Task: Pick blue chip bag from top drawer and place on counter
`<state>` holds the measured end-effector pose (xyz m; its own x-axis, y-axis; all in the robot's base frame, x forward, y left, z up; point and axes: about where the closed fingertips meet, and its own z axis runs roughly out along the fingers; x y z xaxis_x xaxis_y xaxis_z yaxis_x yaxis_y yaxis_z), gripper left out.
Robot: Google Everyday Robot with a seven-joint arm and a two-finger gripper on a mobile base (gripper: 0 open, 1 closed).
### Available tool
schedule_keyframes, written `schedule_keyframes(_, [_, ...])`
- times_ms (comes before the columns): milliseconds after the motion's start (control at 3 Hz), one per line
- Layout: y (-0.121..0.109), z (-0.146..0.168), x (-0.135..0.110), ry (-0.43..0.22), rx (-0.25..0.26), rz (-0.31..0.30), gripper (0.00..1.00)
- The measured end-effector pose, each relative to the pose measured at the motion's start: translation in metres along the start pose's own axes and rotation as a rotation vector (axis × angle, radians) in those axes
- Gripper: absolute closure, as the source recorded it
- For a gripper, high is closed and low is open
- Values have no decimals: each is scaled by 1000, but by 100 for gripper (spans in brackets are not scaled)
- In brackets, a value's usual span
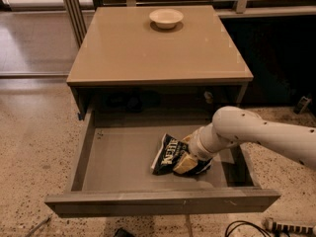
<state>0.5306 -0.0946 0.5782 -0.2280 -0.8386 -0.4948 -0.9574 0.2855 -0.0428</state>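
The gripper [186,161] is down inside the open top drawer [118,159], at the end of the white arm [261,135] that reaches in from the right; it sits against the right end of the blue chip bag [166,154]; it is shut, but whether it has hold of the bag cannot be told; the bag lies crumpled on the drawer floor, spreading to the gripper's left, white lettering up; the drawer's front panel is just nearer than the gripper; the counter [148,53] lies above and beyond it; a pale bowl [166,18] stands near the counter's far edge, well apart from the gripper.
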Motion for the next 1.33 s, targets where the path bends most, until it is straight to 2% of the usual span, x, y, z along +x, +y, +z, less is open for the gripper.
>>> schedule_keyframes(1000, [-1,-13,-8,0,0,0,100])
schedule_keyframes(1333, [-8,-57,-44,-14,13,-38,100])
